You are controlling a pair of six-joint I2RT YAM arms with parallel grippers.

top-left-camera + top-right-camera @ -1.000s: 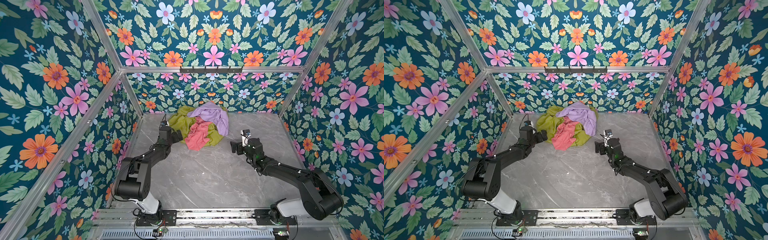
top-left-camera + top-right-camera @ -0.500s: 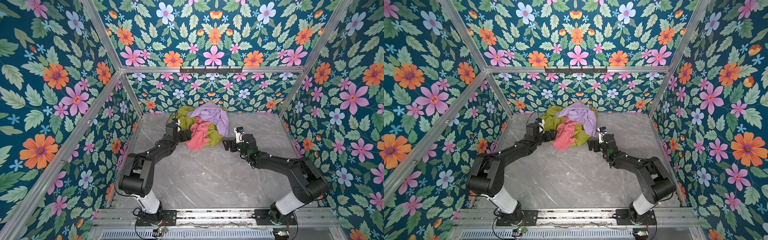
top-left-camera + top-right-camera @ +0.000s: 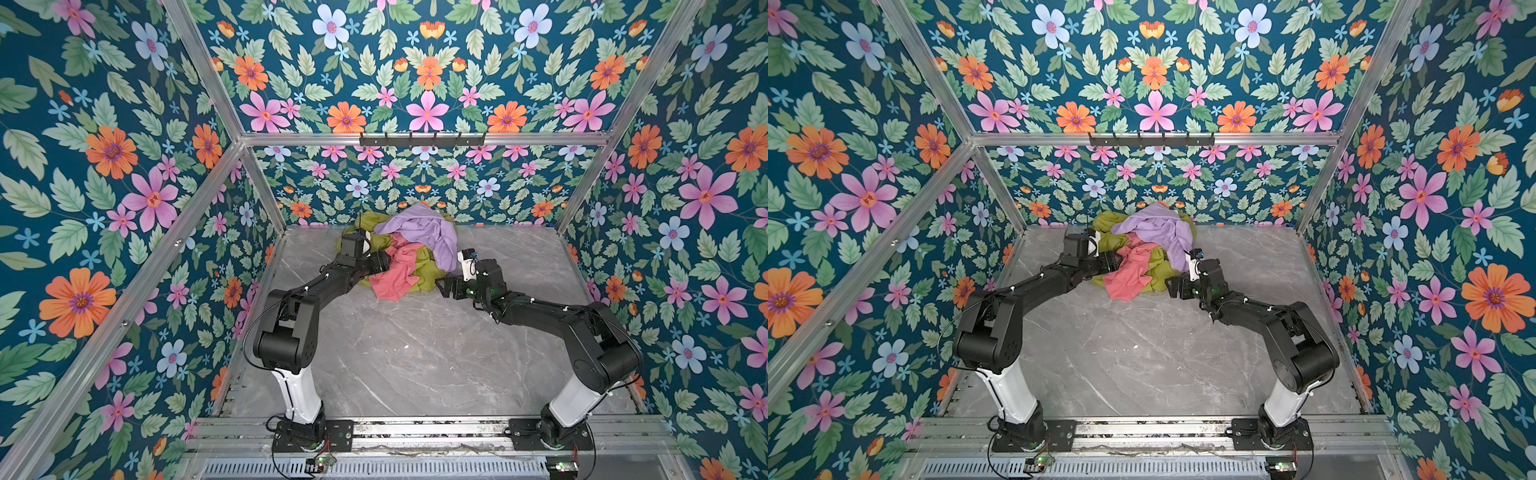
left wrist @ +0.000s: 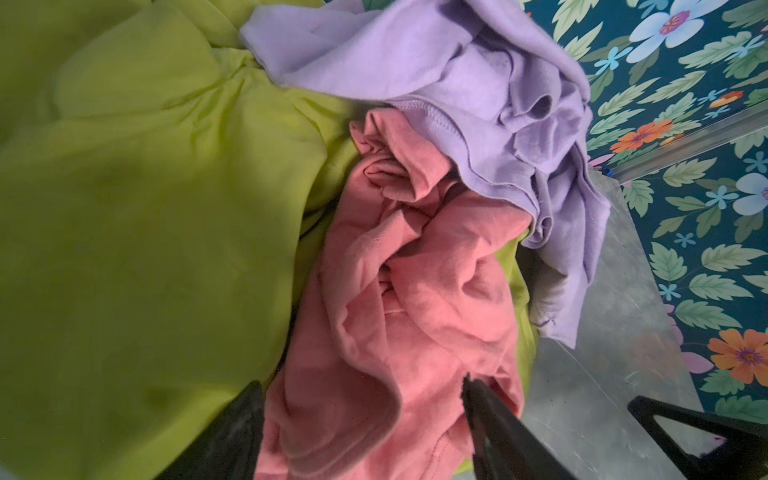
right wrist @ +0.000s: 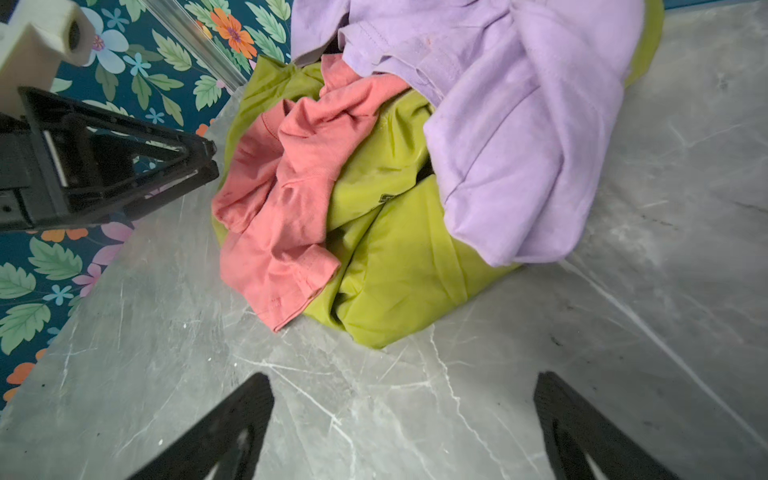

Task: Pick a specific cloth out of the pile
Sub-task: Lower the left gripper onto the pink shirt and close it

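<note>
**Both grippers at the pile, the left one astride the salmon-pink cloth**

Nearest the arm bases, the grey marble table (image 3: pixel 415 353) lies bare from one floral side wall (image 3: pixel 124 208) to the other (open room around both arms). Farther in, the right gripper (image 5: pixel 402 375) is low over bare table just short of the near edge of the pile (image 3: pixel 424 270), its jaws spread wide, holding and touching nothing. The left gripper (image 4: pixel 359 381) is at the pile's left side, jaws apart with a fold of the cloth (image 3: pixel 395 276) between them. One fingertip (image 4: pixel 471 388) touches the fabric, but nothing is pinched. The cloth drapes down the pile's front to the table, lying over the olive-green cloth (image 4: pixel 145 208), with its upper end tucked under the lilac cloth (image 3: pixel 424 232). The pile sits mid-table against the back wall (image 3: pixel 415 195), with bare marble on either side.
</note>
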